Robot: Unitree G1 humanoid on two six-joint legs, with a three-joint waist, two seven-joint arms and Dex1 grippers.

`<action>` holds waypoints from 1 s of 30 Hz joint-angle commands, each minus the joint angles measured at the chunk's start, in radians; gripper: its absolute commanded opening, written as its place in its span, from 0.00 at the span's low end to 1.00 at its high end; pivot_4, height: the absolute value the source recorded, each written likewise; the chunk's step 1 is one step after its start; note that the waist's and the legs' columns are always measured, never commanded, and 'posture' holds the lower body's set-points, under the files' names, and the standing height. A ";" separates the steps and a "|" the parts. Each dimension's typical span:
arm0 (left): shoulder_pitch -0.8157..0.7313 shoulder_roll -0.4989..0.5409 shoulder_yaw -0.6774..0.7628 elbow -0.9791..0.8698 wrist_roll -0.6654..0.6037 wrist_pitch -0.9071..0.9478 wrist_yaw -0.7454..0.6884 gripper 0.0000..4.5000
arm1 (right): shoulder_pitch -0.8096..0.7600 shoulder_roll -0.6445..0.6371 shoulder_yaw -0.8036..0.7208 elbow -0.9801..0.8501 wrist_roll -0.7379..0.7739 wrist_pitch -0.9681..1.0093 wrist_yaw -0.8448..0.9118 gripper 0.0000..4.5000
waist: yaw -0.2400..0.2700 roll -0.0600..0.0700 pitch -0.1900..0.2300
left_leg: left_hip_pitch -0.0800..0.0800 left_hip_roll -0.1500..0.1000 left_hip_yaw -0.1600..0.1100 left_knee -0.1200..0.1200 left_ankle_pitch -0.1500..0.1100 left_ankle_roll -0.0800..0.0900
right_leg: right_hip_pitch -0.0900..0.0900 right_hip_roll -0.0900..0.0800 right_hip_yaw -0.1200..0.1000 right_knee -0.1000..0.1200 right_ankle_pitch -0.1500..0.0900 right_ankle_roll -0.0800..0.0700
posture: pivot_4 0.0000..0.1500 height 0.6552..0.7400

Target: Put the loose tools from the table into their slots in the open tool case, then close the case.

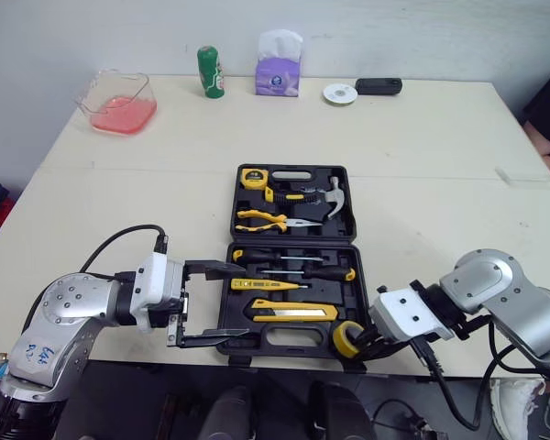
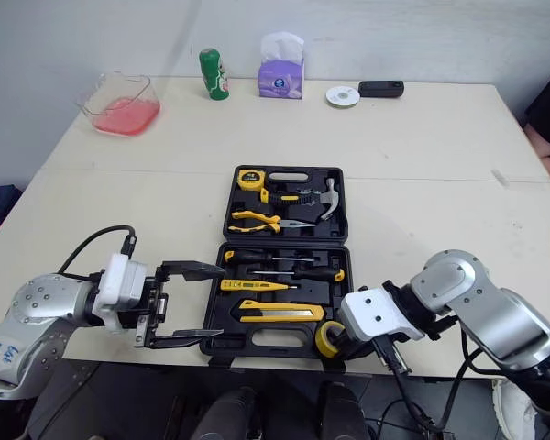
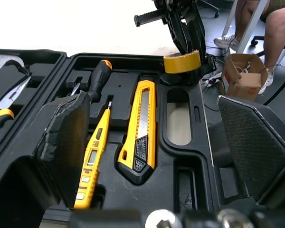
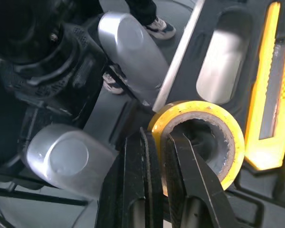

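Beige desk (image 1: 422, 137), open case (image 1: 293, 240) centred. We note the right pincer (image 4: 159, 137) clenched on the tape (image 1: 347, 338) at the case's 5 o'clock corner and the left pincer (image 1: 243, 301) released at 8 o'clock. We judge the roll light, stiff and slick, best held by its wall.

The open tool case (image 1: 352, 213) blocks the near middle of the table (image 1: 119, 197), its left edge beneath the spread fingers of my left pincer (image 1: 246, 301). My right pincer (image 1: 359, 346), clamped on the tape roll (image 1: 346, 335), crowds the near right corner. Either side lies bare (tub (image 1: 119, 103), bottle (image 1: 211, 71) and tissue box (image 1: 279, 64) keep to the far edge, well apart).
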 commanded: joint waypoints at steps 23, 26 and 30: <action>0.034 0.022 0.021 -0.079 -0.029 0.032 0.018 1.00 | -0.063 0.000 0.095 0.008 -0.114 0.124 0.019 0.01 | 0.004 -0.004 -0.002 | 0.001 0.000 -0.001 0.000 0.000 0.000 | 0.002 -0.002 0.000 -0.001 0.000 0.000 | 1.00 1.00; 0.044 0.024 0.028 -0.082 -0.033 0.032 0.019 1.00 | -0.070 0.009 0.089 0.014 -0.119 0.092 0.022 0.29 | 0.004 -0.004 -0.002 | 0.001 0.000 -0.001 0.000 0.000 0.000 | 0.002 -0.004 0.000 -0.001 0.000 0.000 | 1.00 1.00; 0.051 0.025 0.034 -0.079 -0.032 0.028 0.016 1.00 | -0.073 -0.005 0.058 0.019 -0.062 0.060 0.084 0.50 | 0.005 -0.004 -0.002 | 0.000 0.000 -0.001 0.000 0.000 0.000 | 0.001 -0.005 -0.001 -0.002 0.000 0.000 | 1.00 1.00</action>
